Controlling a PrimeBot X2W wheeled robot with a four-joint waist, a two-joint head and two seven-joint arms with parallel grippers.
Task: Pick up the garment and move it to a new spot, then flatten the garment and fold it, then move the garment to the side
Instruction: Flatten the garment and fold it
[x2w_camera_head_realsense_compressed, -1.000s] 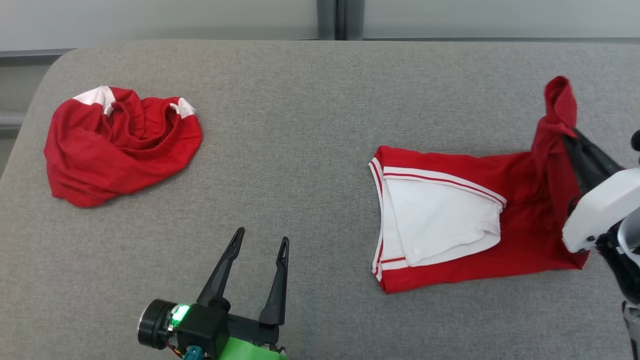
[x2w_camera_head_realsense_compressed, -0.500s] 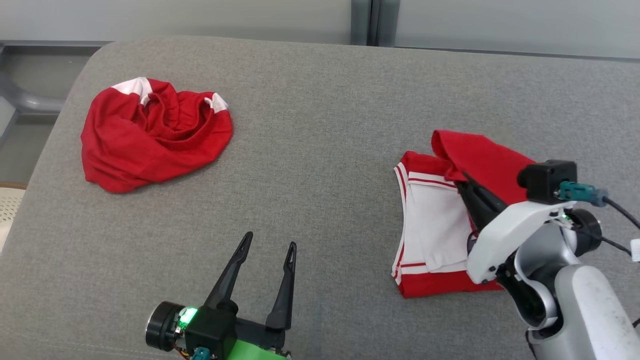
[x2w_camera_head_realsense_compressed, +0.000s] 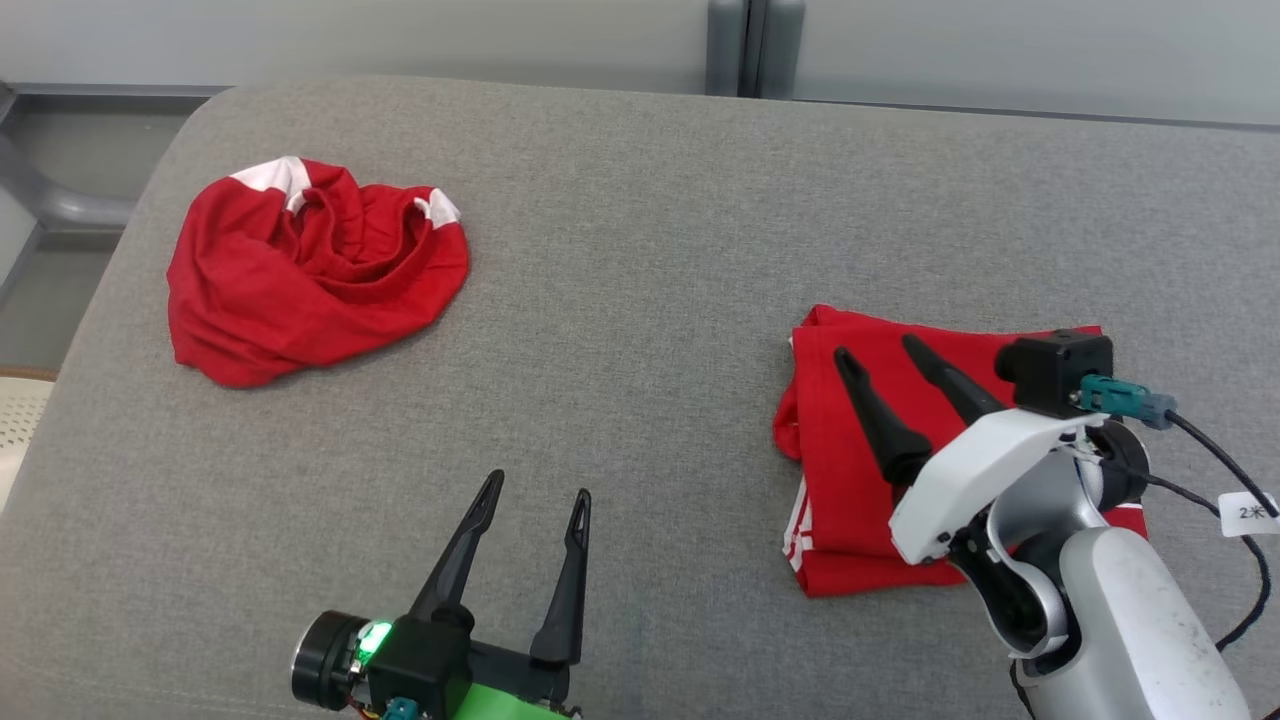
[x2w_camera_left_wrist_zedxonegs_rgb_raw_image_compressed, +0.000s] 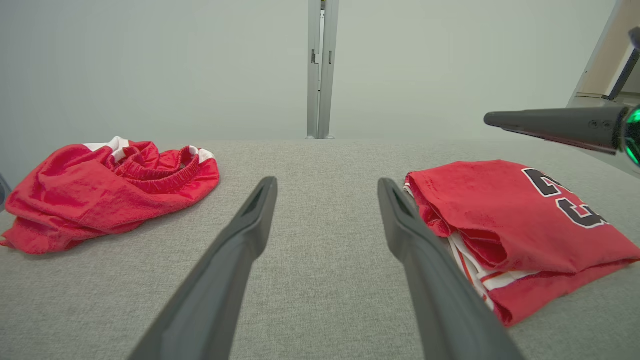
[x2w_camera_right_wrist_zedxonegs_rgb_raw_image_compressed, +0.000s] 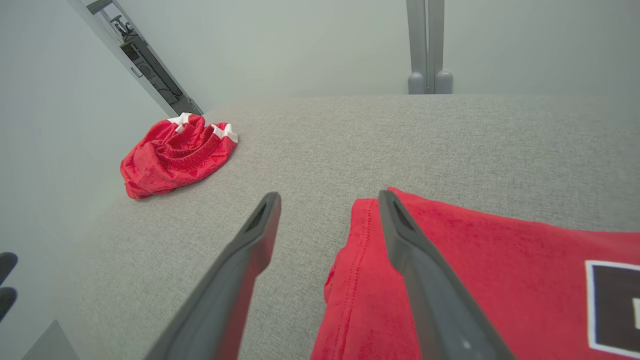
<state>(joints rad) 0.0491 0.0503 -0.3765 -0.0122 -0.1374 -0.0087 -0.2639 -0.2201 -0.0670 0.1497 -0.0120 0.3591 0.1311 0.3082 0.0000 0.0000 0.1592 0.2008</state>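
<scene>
- Head view shows me the garment (x2w_camera_head_realsense_compressed: 850, 530), a red jersey, lying folded in layers on the grey table (x2w_camera_head_realsense_compressed: 640, 250), with white striped trim peeking out at its near-left corner.
- My right gripper (x2w_camera_head_realsense_compressed: 874, 346) hangs just above the garment's top layer, fingers spread wide and holding nothing. In the left wrist view I see clear air between finger and cloth.
- In the right wrist view, one finger sits over the garment's left edge and the other over bare table beside it.
- My left gripper (x2w_camera_head_realsense_compressed: 539, 484) sits well to the left of the garment, nearer the robot, fingers wide and empty.
- A crumpled pair of red shorts (x2w_camera_head_realsense_compressed: 310, 270) lies far left of the garment, well apart.
</scene>
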